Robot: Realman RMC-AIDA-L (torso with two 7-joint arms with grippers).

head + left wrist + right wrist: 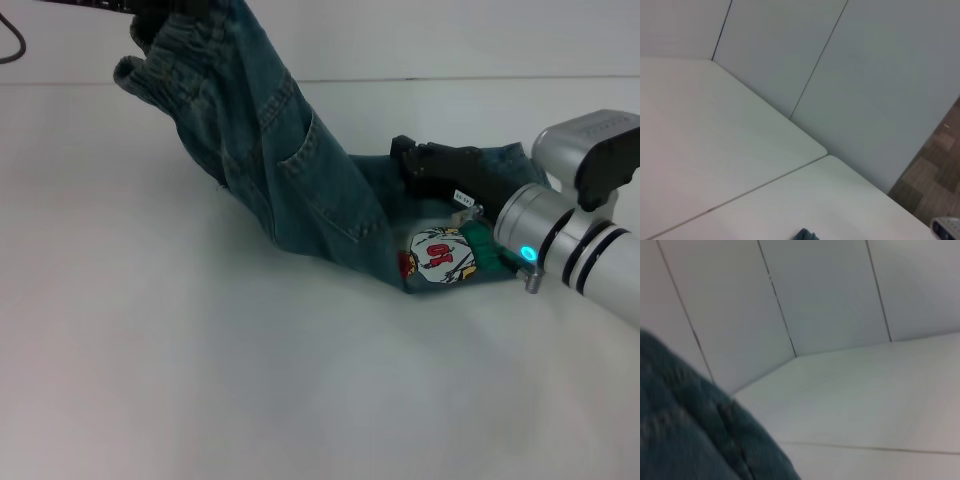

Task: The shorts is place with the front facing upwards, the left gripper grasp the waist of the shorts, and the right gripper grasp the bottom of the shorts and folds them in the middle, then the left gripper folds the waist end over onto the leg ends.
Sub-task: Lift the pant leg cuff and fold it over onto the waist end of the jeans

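Denim shorts (270,160) during the final fold, head view. The waist end is lifted off the white table (200,380) toward eleven o'clock, bunched under the left gripper (165,12), which shows only as a dark shape at the top edge; it evidently holds the waistband, since the cloth hangs from it, though the fingers themselves cannot be made out. From there the fabric slopes down toward four o'clock to the leg ends, which lie flat on the table with a printed patch (440,258) facing up. The right gripper (432,165) rests over the leg ends at about three o'clock, its dark body low on the cloth; its pincer is narrow, though whether it is clamped on the hem cannot be told.

Step in hand, as judged: the shorts appear already doubled lengthwise, and the waist end is being carried over toward the leg ends. The next move calls for the left gripper to travel toward four o'clock and lower the waistband onto the hems, squarely aligned, while the leg ends remain pinned so the cloth does not drag.
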